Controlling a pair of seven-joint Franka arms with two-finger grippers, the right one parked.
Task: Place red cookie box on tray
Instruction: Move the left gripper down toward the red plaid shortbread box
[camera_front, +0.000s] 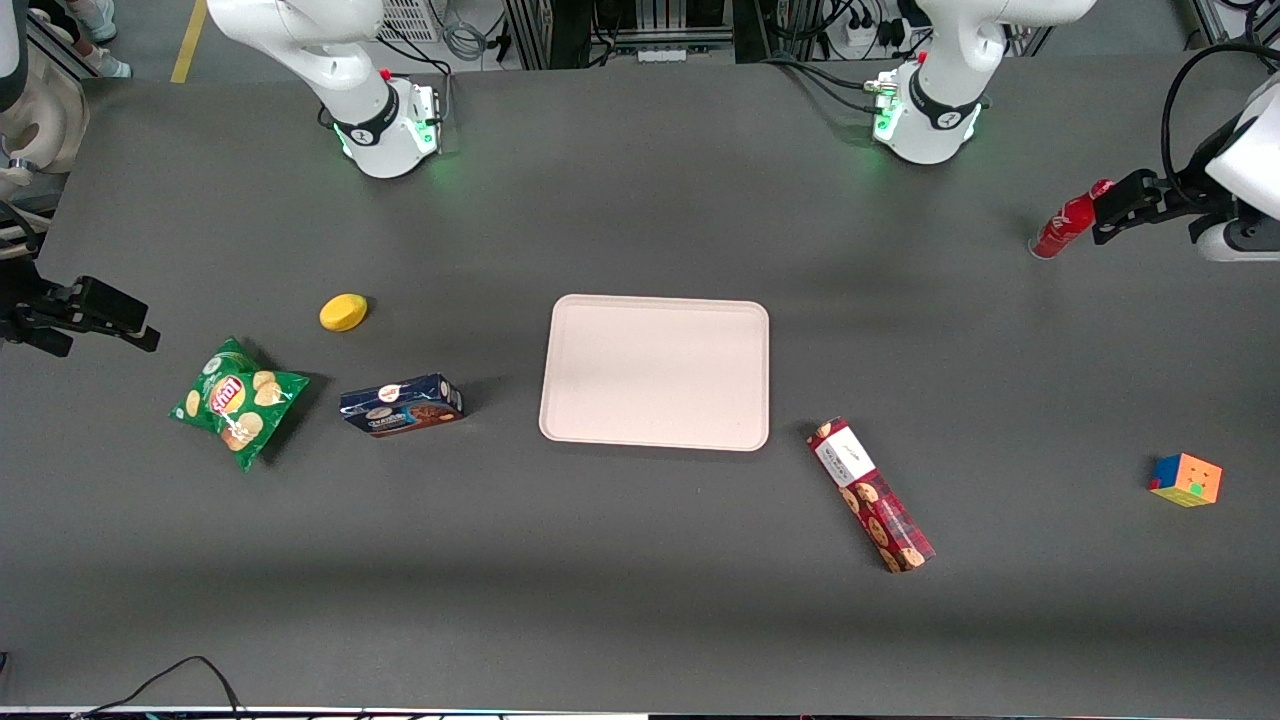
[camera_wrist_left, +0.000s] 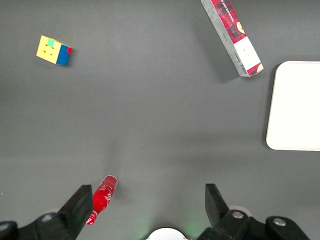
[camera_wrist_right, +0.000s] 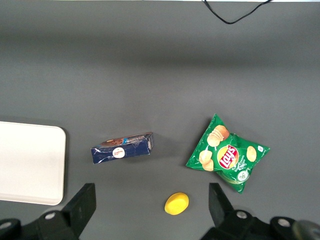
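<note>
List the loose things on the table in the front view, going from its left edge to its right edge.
Green chip bag → yellow lemon-like lump → dark-blue cookie box → cream tray → red plaid cookie box → red bottle, beside the open gripper → colourful puzzle cube.

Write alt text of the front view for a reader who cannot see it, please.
The red cookie box lies flat on the dark table, just off a near corner of the empty cream tray. The left arm's end effector, open, hovers at the working arm's end beside a red bottle, well away from the box.
</note>
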